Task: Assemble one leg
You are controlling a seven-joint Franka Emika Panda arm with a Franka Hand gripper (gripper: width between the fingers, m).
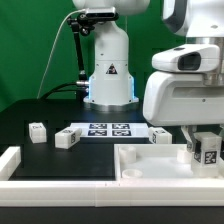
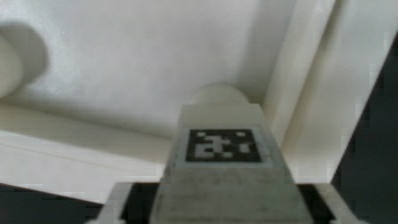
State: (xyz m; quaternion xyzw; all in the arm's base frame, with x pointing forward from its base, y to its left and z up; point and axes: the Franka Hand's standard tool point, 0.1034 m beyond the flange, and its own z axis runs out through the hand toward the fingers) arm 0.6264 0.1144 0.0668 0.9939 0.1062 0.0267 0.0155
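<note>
Four legs: counted in the exterior view, going from its left to its right
Far-left leg [image 1: 38, 131]: lies loose on the black table [image 1: 30, 115], tag face showing; apart from everything, seemingly waiting its turn
Second leg [image 1: 66, 139]: lies just beside the marker board's left end; also untouched
Marker board [image 1: 108, 130]: flat, fixed, four black-and-white square tags in two rows of two; patterns only, no readable writing
Third leg [image 1: 161, 135]: past the board's right end, just behind the tray's rim
Tray-like square part [image 1: 150, 165]: large, white, raised rim, round bosses inside near the corners; probably the body the leg joins
Held leg [image 1: 208, 152]: at the exterior view's right, upright over the tray, tag facing the camera; its tip points into the tray's interior [image 2: 219, 100], likely lined up for seating
Gripper [image 1: 207, 150]: jaws pinching the held leg from both sides
Writing: only a small warning triangle on the arm's base [image 1: 110, 72]; unreadable
</note>
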